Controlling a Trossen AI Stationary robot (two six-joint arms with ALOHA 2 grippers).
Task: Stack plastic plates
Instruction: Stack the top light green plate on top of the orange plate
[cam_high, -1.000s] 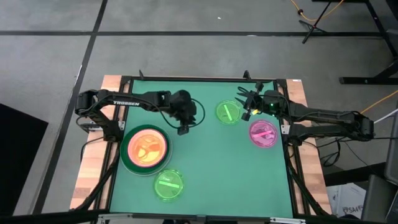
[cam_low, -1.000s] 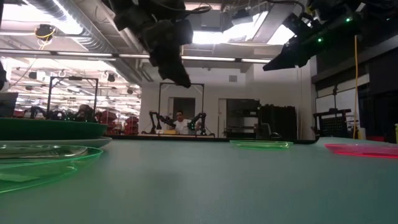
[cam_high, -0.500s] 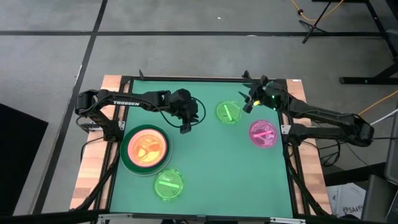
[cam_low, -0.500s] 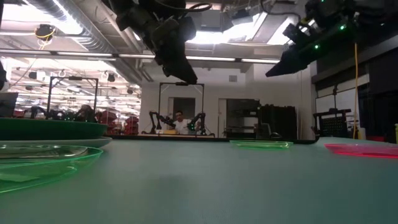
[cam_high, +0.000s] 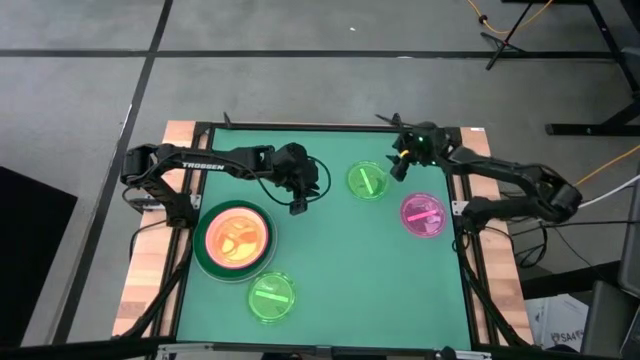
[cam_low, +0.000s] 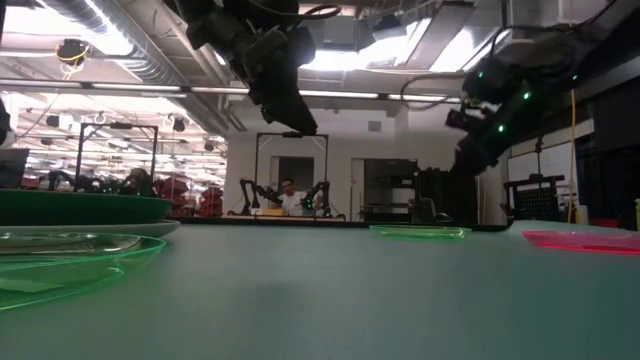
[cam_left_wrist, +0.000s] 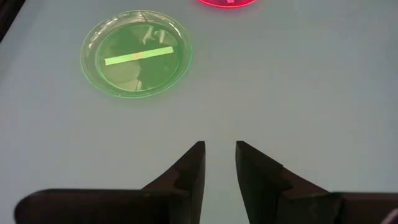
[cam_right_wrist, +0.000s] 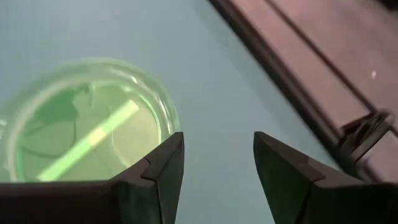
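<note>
Right tool, fingers apart and empty, hangs above the desk just beside the far lime plate, at that plate's outer rim. Judged reason: it is lined up to take this plate by the edge. The pink plate lies near it, on the side toward the right arm's base.

Left tool, fingers a narrow gap apart and holding nothing, hovers over bare desk between the orange plate and the far lime plate. It looks to be waiting.

The orange plate already sits inside the dark green plate, so 1 stack is begun. The second lime plate lies alone, well apart from both tools.

View notes:
- The high view alone gives all 6 plates.
- The right wrist view shows the lime plate's rim just ahead of 1 finger, not between the 2.
- The low view shows both tools clear above the desk, which the high view cannot settle.
</note>
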